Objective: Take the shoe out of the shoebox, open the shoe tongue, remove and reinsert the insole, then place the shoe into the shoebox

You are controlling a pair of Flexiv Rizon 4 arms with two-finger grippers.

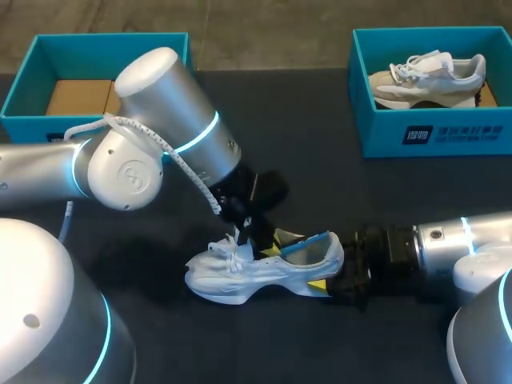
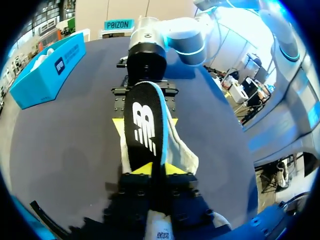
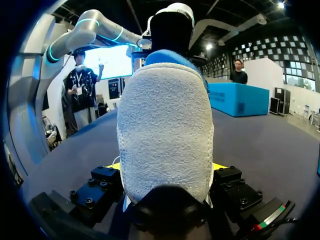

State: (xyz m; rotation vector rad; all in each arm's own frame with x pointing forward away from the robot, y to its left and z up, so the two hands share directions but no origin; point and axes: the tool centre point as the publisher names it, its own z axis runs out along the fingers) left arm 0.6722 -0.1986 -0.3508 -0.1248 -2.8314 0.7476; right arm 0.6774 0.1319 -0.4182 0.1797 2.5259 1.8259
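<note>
Where right gripper clamps, the shoe sits heel-first

The shoe has a rough, nubbly cloth heel. The insole is smooth matt black, foam-edged. The tabletop is matt, the 1 o'clock box matt card, and the arms are smooth satin.

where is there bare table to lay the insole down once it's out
Widest is the bare table between the left shoebox and the right shoebox. The strip between the shoe and the right shoebox is also free. Crowded: around the shoe, where the left gripper holds the insole and the right gripper the heel.
</note>
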